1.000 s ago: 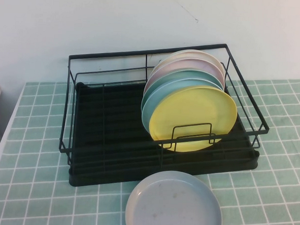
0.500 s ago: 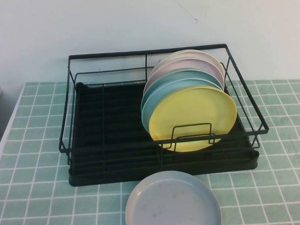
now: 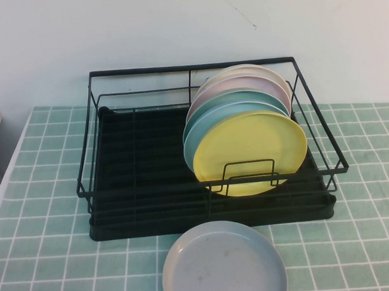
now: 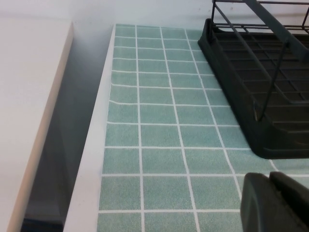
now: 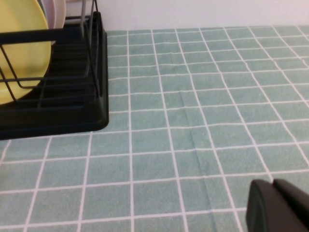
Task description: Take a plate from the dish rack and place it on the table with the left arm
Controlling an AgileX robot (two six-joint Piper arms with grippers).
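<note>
The plate [image 3: 225,263] is seen flat on the bench [image 3: 44,242] just in front of the dish rack [image 3: 136,182], with the left hand [image 4: 277,203] and right hand [image 5: 280,207] parked clear of it, both pressed closed.

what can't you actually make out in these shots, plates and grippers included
- The plate on the table: its near edge is cut off in the high view.
- Stacked plates behind the yellow plate in the dish rack: mostly overlapped.
- Left gripper and right gripper: only a corner shows in each wrist view.
</note>
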